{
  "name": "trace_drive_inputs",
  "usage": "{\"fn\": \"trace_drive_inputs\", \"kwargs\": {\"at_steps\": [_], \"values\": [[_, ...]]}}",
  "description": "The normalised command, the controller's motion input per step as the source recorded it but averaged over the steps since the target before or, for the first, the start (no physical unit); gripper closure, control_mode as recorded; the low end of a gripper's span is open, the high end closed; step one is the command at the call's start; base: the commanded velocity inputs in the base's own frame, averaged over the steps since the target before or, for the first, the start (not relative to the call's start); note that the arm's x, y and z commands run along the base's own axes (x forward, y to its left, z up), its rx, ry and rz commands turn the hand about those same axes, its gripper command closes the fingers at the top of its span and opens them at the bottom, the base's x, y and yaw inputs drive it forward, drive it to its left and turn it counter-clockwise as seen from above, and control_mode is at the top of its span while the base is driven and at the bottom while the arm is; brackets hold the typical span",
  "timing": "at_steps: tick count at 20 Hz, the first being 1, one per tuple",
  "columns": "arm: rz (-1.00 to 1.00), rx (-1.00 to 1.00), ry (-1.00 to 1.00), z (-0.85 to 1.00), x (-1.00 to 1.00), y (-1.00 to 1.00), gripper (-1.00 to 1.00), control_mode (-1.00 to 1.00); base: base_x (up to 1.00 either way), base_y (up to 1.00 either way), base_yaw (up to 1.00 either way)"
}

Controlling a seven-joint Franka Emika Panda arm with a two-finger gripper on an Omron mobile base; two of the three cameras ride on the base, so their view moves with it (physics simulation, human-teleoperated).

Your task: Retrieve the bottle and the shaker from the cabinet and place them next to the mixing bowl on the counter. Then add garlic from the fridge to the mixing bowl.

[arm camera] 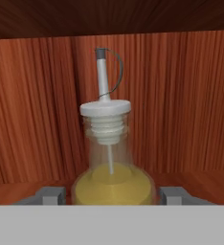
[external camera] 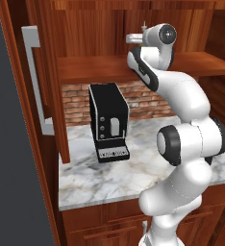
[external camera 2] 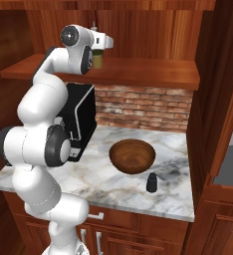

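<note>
The bottle (arm camera: 106, 124) is clear glass with yellow oil, a white cap and a grey pour spout, and it stands upright on the cabinet shelf (external camera 2: 148, 69). My gripper (arm camera: 113, 194) is open, one grey fingertip (arm camera: 49, 194) on each side of the bottle's body with small gaps. From the right base view the bottle (external camera 2: 97, 59) sits just behind the hand. The small dark shaker (external camera 2: 151, 183) stands on the marble counter (external camera 2: 178, 199) just in front of the brown wooden mixing bowl (external camera 2: 132, 155). The garlic and the fridge are out of view.
A black coffee machine (external camera: 108, 120) stands on the counter under the shelf, left of the bowl. The open cabinet door (external camera: 47, 72) with a grey handle (external camera: 35, 77) hangs at the left. A brick wall (external camera 2: 148, 107) backs the counter.
</note>
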Motion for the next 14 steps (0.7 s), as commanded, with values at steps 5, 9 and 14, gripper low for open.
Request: {"fn": "trace_drive_inputs", "kwargs": {"at_steps": [5,9,14], "values": [[0.00,0.00,0.00,0.00,0.00,0.00,1.00,-1.00,0.00,0.00,0.00],[0.00,0.00,0.00,0.00,0.00,0.00,1.00,-1.00,0.00,0.00,0.00],[0.00,0.00,0.00,0.00,0.00,0.00,1.00,-1.00,0.00,0.00,0.00]]}}
